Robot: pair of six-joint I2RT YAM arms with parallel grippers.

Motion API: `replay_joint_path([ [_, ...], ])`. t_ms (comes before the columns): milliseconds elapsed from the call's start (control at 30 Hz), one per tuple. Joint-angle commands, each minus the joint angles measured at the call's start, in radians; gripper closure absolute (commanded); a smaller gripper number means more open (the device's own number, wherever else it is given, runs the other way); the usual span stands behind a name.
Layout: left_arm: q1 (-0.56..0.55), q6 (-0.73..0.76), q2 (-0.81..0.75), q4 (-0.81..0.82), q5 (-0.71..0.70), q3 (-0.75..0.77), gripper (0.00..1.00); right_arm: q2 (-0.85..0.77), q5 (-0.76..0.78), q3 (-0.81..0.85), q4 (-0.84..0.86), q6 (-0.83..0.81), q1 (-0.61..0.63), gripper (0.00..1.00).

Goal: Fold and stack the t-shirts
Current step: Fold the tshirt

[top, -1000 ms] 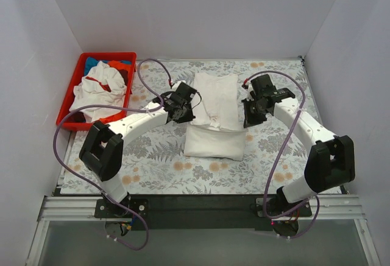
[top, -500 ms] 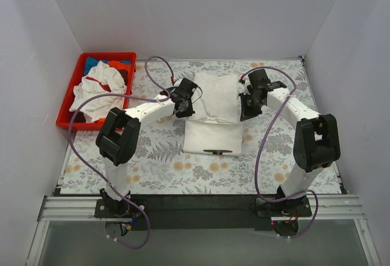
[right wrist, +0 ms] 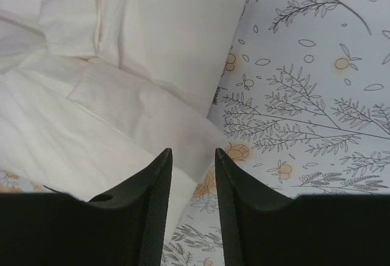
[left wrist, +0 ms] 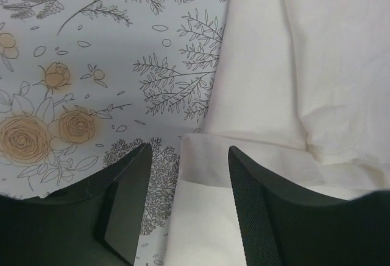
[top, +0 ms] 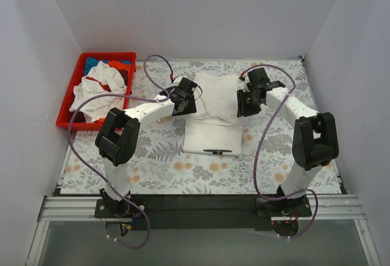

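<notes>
A large white t-shirt [top: 214, 111] lies partly folded in the middle of the floral cloth, a small black mark at its near edge. My left gripper [top: 186, 99] hovers at the shirt's left edge; in the left wrist view it [left wrist: 189, 148] stands open, with the folded white edge [left wrist: 201, 217] lying under the gap. At the shirt's right edge is my right gripper [top: 244, 103]. It [right wrist: 192, 151] is open in its wrist view, over the cloth's edge [right wrist: 122, 132], holding nothing. More t-shirts [top: 97, 86], white with red trim, blue and orange-red, are heaped in the bin.
A red plastic bin [top: 68, 105] stands at the back left of the table. The floral table covering [top: 152, 156] spreads under everything. White walls close in the left, back and right sides. Purple cables loop from both arms.
Both grippers were shut on the shirt's edges and carried them toward the back. They have now opened and let go; the near fold lies flatter.
</notes>
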Motion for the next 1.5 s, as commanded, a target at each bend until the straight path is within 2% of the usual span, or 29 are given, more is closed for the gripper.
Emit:
replay_joint_path([
  [0, -0.003, -0.007, -0.154, 0.01, -0.081, -0.009, 0.47, -0.114, 0.05, 0.026, 0.035, 0.012, 0.015, 0.59],
  [33, -0.018, -0.013, -0.174, 0.008, -0.09, -0.029, 0.45, -0.146, 0.071, 0.015, 0.039, 0.013, 0.034, 0.59],
  [167, -0.102, -0.048, -0.272, -0.009, -0.139, -0.112, 0.45, -0.24, 0.096, -0.079, 0.094, 0.031, 0.087, 0.61],
  [267, -0.185, -0.077, -0.306, 0.006, -0.138, -0.193, 0.53, -0.287, 0.029, -0.194, 0.192, 0.064, 0.114, 0.68],
  [400, -0.258, -0.116, -0.266, 0.025, -0.107, -0.268, 0.61, -0.257, -0.021, -0.255, 0.246, 0.09, 0.143, 0.78],
  [600, -0.281, -0.171, -0.202, 0.031, -0.089, -0.356, 0.62, -0.148, -0.076, -0.283, 0.367, 0.125, 0.169, 0.79],
  [867, -0.282, -0.186, -0.195, 0.04, -0.085, -0.422, 0.62, 0.013, 0.034, -0.166, 0.378, 0.084, 0.148, 0.78],
  [1067, -0.282, -0.19, -0.205, 0.043, -0.082, -0.446, 0.62, 0.141, 0.12, 0.028, 0.419, 0.062, 0.088, 0.76],
  [1200, -0.282, -0.194, -0.223, 0.037, -0.076, -0.46, 0.62, 0.103, 0.026, 0.105, 0.497, 0.053, 0.068, 0.74],
  [1267, -0.282, -0.205, -0.246, 0.034, -0.076, -0.472, 0.63, 0.07, -0.118, 0.072, 0.539, 0.061, 0.072, 0.72],
  [1400, -0.282, -0.232, -0.269, 0.037, -0.058, -0.5, 0.63, 0.0, -0.353, -0.081, 0.665, 0.125, 0.092, 0.71],
  [1467, -0.282, -0.242, -0.281, 0.037, -0.046, -0.508, 0.63, -0.002, -0.497, -0.194, 0.784, 0.174, 0.109, 0.71],
])
